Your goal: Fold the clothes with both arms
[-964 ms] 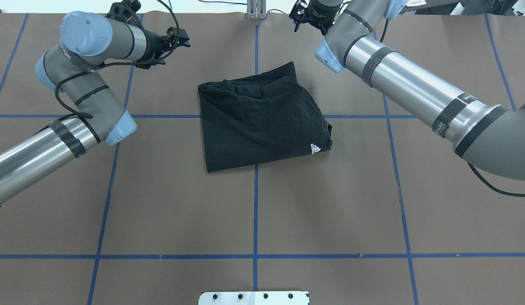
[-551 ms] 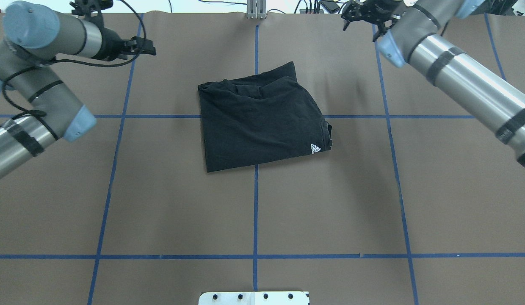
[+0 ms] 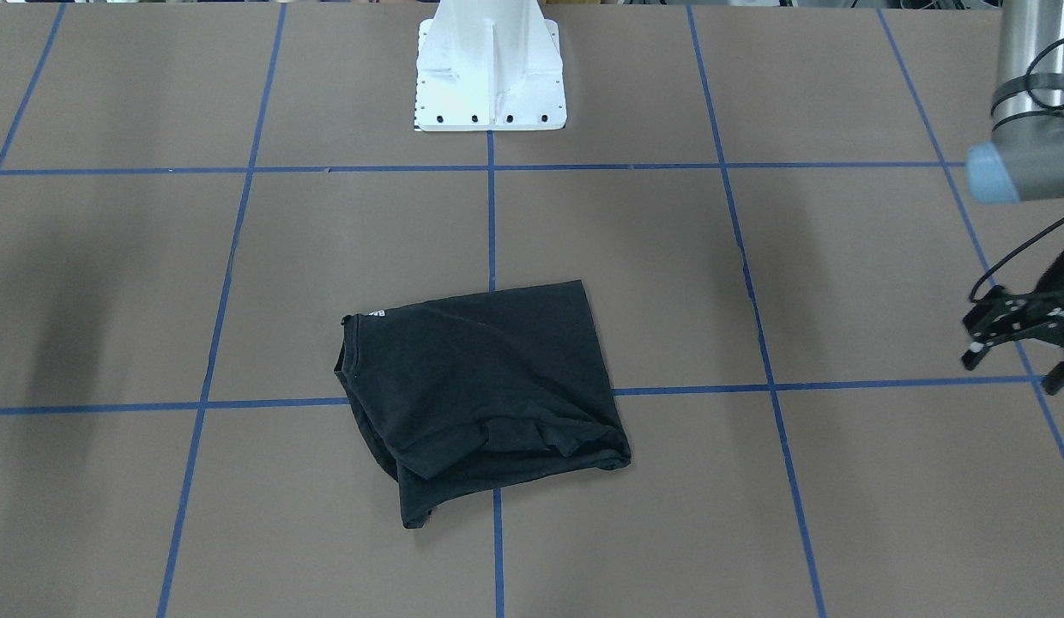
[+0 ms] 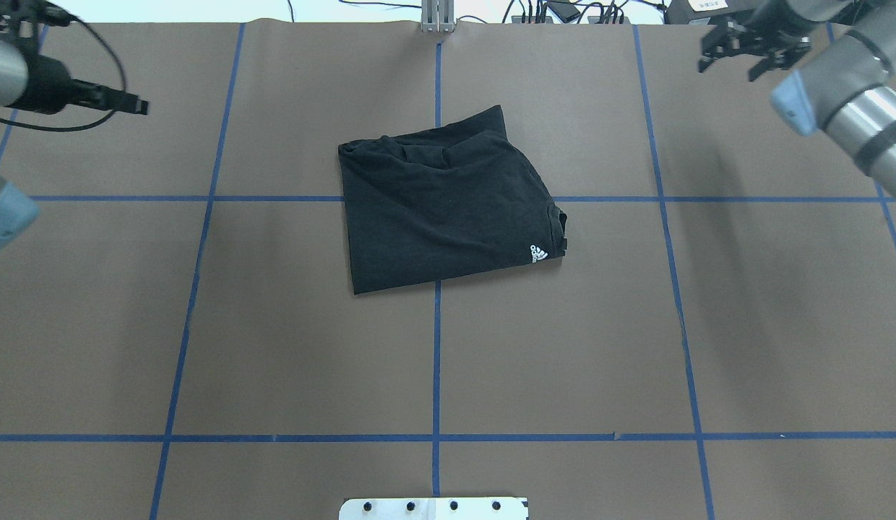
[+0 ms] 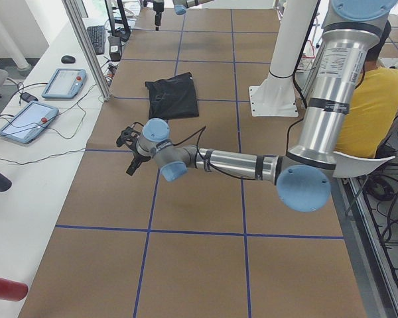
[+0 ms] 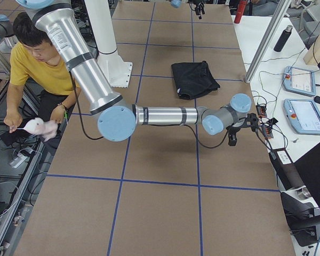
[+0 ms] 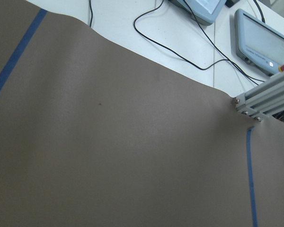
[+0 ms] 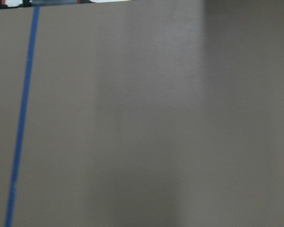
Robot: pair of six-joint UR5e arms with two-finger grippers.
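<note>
The clothes are one black T-shirt (image 4: 444, 206), folded into a rough rectangle at the table's middle with a small white logo (image 4: 537, 253) at its near right corner. It also shows in the front view as the T-shirt (image 3: 480, 395). Nothing touches it. My left gripper (image 4: 134, 105) hangs far to the shirt's left near the far edge. In the front view the left gripper (image 3: 1012, 367) has its fingers spread, open and empty. My right gripper (image 4: 733, 66) sits at the far right corner, open and empty. Both wrist views show mostly brown table cover.
The white pedestal base (image 3: 491, 77) stands at the robot's side of the table. Blue tape lines (image 4: 436, 361) divide the brown cover. An aluminium post (image 4: 437, 18) marks the far edge. Tablets (image 5: 63, 83) and cables lie on the bench beyond. A person in yellow (image 6: 37, 66) sits behind the robot.
Both arms have swung outward from the far middle toward the table's far corners, away from the shirt. The shirt has not moved. Both grippers have stayed open.
</note>
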